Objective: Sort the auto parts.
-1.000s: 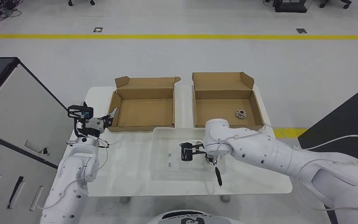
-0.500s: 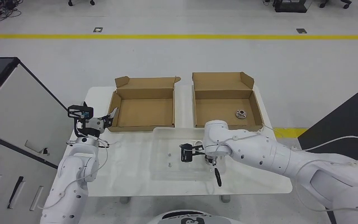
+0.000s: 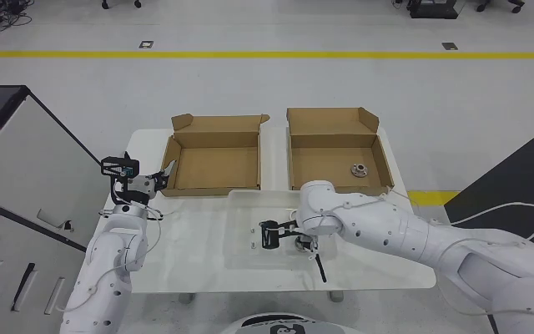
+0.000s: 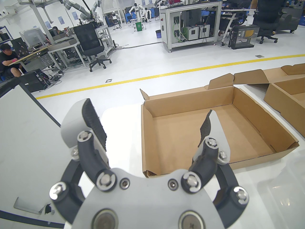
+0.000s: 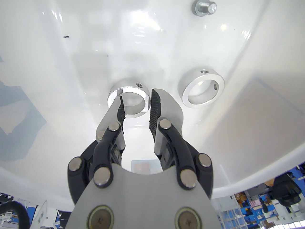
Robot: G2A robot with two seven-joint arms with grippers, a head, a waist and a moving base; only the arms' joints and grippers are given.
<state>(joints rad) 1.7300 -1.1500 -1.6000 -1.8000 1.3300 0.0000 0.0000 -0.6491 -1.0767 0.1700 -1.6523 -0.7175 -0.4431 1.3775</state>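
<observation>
My right gripper (image 3: 269, 236) is down inside the clear plastic tray (image 3: 240, 200) at the table's middle. Its fingers are partly open and straddle one side of a silver metal ring (image 5: 126, 89) lying flat on the tray floor; I see no firm grip. A second silver ring (image 5: 201, 88) lies just beside it, and a short bolt (image 5: 202, 7) lies farther off. My left gripper (image 3: 158, 178) hangs open and empty at the table's left edge, just short of the left cardboard box (image 4: 214, 129).
Two open cardboard boxes stand side by side behind the tray: the left box (image 3: 213, 163) is empty, and the right box (image 3: 338, 159) holds one small round metal part (image 3: 359, 169). A grey cabinet (image 3: 42, 159) stands left of the table.
My right gripper has slid left and a little toward the table's front inside the tray, ending over the silver ring. The left arm has not moved.
</observation>
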